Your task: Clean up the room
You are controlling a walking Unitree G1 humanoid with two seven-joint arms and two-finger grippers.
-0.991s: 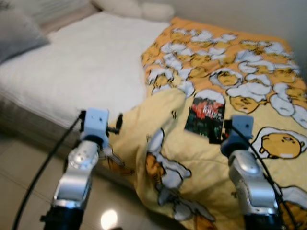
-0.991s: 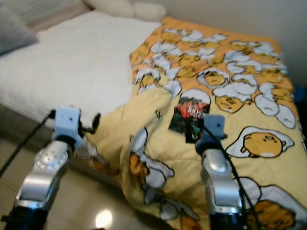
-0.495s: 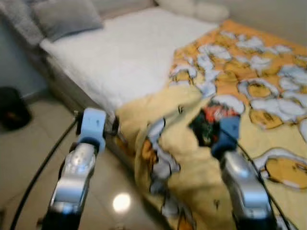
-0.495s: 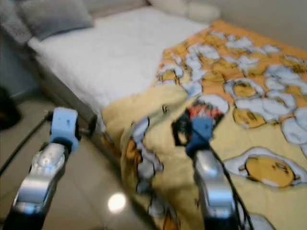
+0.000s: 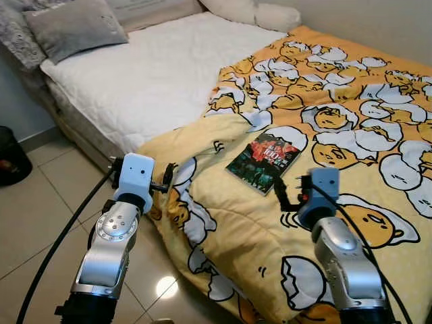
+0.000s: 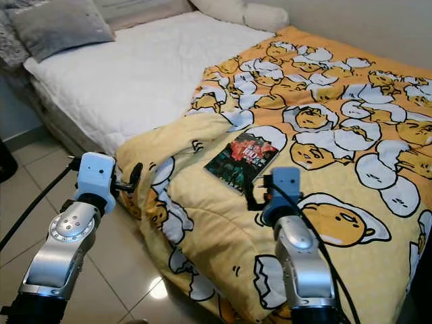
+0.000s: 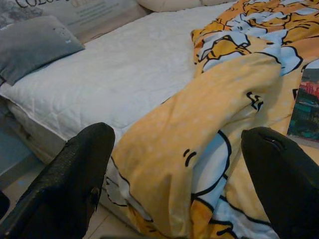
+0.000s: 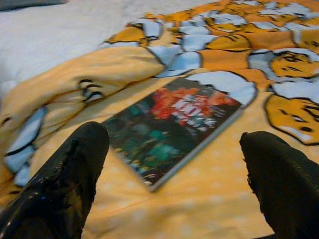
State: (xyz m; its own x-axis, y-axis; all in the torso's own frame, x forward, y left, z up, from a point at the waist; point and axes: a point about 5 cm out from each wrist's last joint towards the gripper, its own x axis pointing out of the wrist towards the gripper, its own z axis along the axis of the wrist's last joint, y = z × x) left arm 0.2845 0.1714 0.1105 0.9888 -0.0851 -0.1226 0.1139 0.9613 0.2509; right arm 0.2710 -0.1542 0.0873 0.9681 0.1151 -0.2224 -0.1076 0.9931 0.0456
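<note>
Right wrist view gives me one glossy book (image 8: 174,124), flat and rectangular, lying on the quilted yellow egg-print blanket (image 5: 351,135); its cover writing is too blurred to read. My right gripper (image 8: 174,199) hangs near it, fingers spread, empty. Left gripper (image 7: 179,184), fingers released, faces the blanket's folded edge beside the white mattress (image 5: 148,74). One grey pillow (image 5: 74,27).

The blanket (image 5: 337,121) is patterned in yellow and orange with white egg cartoons. The book (image 5: 264,160) is covered in dark green and red, and the mattress (image 5: 148,74) is white.
</note>
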